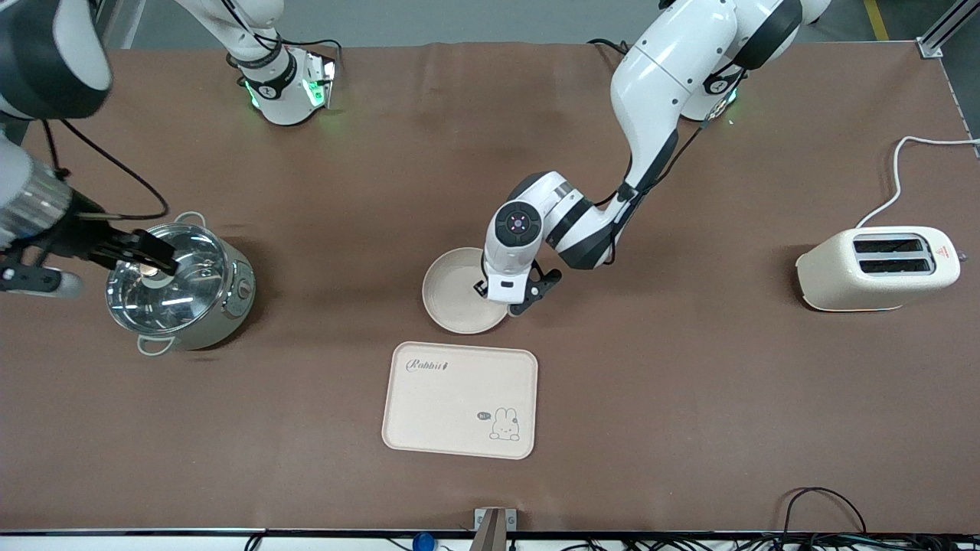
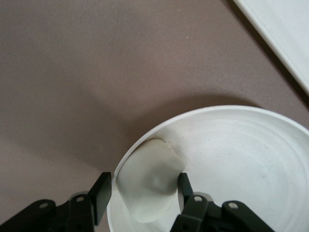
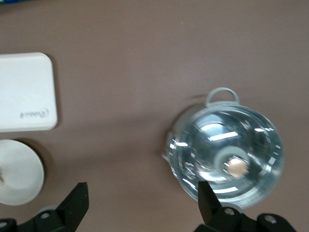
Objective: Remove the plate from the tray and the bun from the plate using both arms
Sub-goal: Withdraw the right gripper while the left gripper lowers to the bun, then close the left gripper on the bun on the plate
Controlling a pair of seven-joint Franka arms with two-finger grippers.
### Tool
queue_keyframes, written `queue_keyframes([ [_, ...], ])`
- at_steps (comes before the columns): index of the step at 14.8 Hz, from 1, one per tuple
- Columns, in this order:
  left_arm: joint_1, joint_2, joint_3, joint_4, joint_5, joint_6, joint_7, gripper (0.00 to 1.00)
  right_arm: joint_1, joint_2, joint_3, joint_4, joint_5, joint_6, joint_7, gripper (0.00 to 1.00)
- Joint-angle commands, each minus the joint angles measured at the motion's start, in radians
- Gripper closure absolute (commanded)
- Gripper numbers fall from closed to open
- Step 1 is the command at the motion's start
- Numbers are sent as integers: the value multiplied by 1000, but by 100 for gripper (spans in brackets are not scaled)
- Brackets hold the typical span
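Observation:
The round cream plate [image 1: 452, 295] lies at mid-table, just farther from the front camera than the tray. My left gripper [image 1: 492, 295] is low over the plate's edge toward the left arm's end. In the left wrist view the pale bun [image 2: 149, 179] rests inside the plate [image 2: 251, 159] against its rim. The left gripper [image 2: 143, 191] is open astride the bun, with one finger outside the rim and one inside. The bun is hidden in the front view. My right gripper [image 1: 157, 260] hangs open and empty over the pot's glass lid, and also shows in the right wrist view [image 3: 142, 203].
The rectangular rabbit tray [image 1: 459, 398] lies nearer the front camera than the plate. A pale grey-green pot with glass lid [image 1: 180, 287] stands toward the right arm's end. A cream toaster [image 1: 877, 268] with a white cord stands toward the left arm's end.

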Motion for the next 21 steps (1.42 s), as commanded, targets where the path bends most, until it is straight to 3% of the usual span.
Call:
queue_keyframes([
  [1, -8, 6, 9, 22, 20, -7, -22, 38, 138, -91, -173, 14, -1, -108, -26, 0],
  [3, -7, 5, 9, 22, 20, -7, -21, 38, 269, -149, -317, 23, 16, -170, -27, 0],
  [7, -2, 6, 11, 31, 14, -7, -22, 38, 320, -182, -415, 20, 19, -179, -90, 0],
  [10, -5, 17, 12, 31, 15, -7, -22, 39, 332, -180, -429, -24, 24, -120, -92, 0],
  [15, -10, 32, 12, 37, 12, -7, -38, 57, 328, -175, -429, -24, 24, -103, -121, 0],
  [18, -8, 28, 12, 37, 11, -7, -41, 59, 326, -175, -429, -21, 24, -116, -161, 0],
  [21, -8, 26, 11, 37, 12, -8, -42, 74, 317, -175, -429, -26, 24, -118, -168, 0],
])
